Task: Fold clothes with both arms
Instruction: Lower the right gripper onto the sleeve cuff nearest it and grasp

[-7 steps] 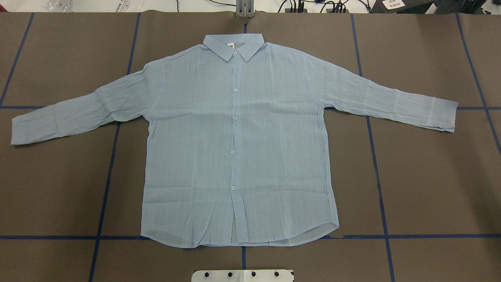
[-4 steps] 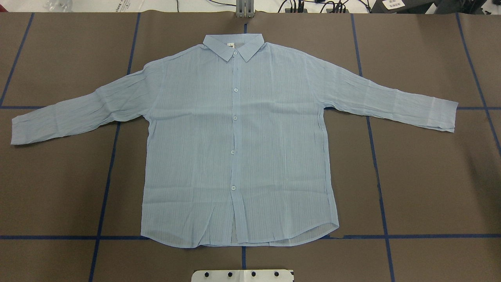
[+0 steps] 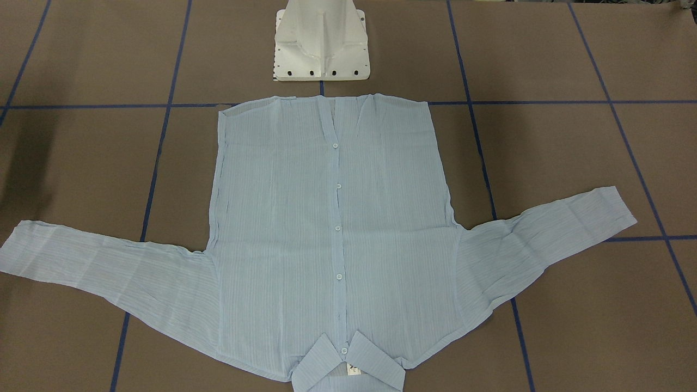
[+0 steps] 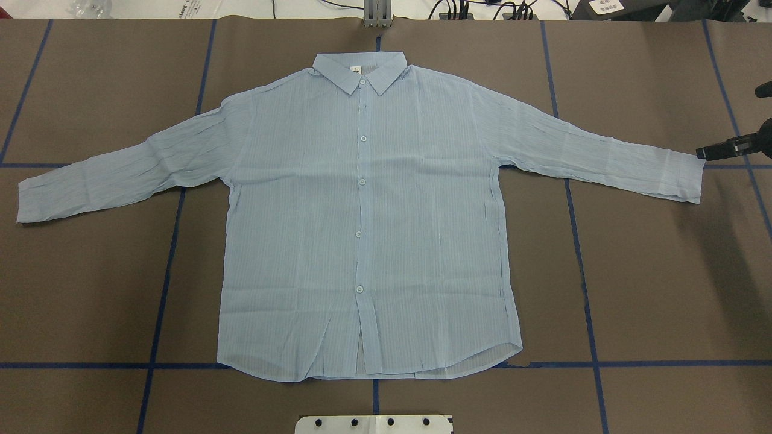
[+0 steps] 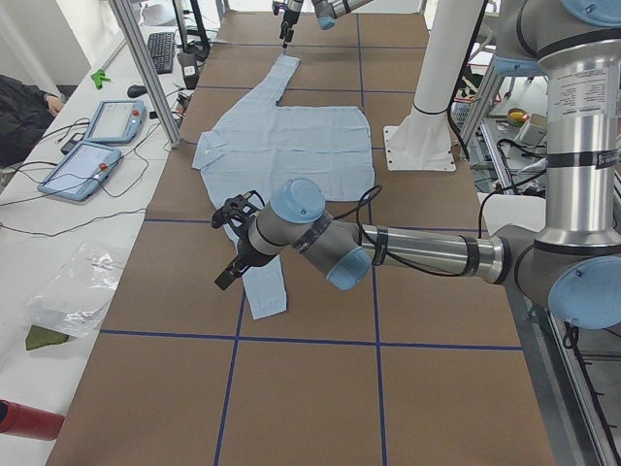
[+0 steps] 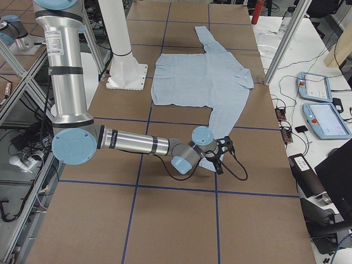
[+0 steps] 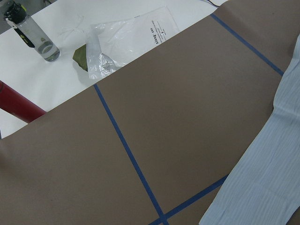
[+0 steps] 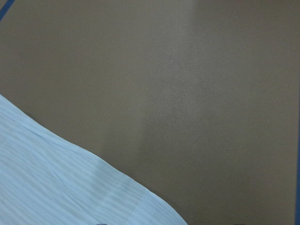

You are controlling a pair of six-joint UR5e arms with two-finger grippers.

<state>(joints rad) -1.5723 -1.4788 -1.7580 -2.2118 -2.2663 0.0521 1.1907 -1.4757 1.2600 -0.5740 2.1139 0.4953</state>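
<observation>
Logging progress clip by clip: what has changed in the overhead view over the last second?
The right pincer has come in from the view's right edge, and its tip is now beside the cuff on that side. No grasp shows yet. The shirt lies flat and spread out, as before.

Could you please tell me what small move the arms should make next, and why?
Probably lower both grippers and pinch the cuffs. The shirt lies flat and unfolded, sleeves spread; the right gripper is at the right cuff, the left gripper high above the table, neither visibly holding cloth.
</observation>
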